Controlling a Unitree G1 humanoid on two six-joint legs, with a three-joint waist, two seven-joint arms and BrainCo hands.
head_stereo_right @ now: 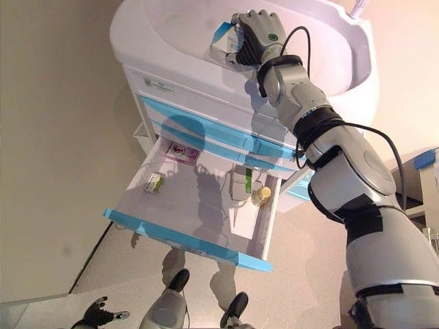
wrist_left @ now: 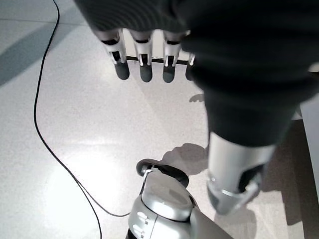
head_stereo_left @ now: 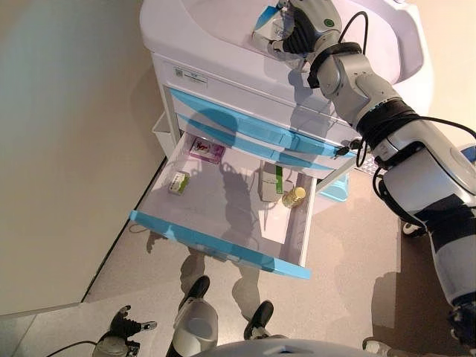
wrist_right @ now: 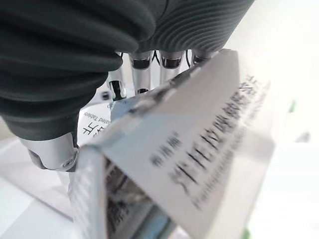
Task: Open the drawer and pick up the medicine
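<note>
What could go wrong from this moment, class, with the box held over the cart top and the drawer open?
1. The right robot hand grips the medicine box above the cart top; a loose grip could drop it.
2. The open drawer juts toward the robot, so stepping forward might bump it and topple the small bottle.

Bright, uneven indoor light is seen throughout. Soft shadows are cast into the open drawer (head_stereo_left: 223,201) and onto the floor (wrist_left: 65,124). The medicine box (wrist_right: 199,149) is rendered blurred, held very close.

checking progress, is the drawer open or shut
Open: the drawer is pulled well out of the cart, showing boxes and a small bottle inside.
</note>
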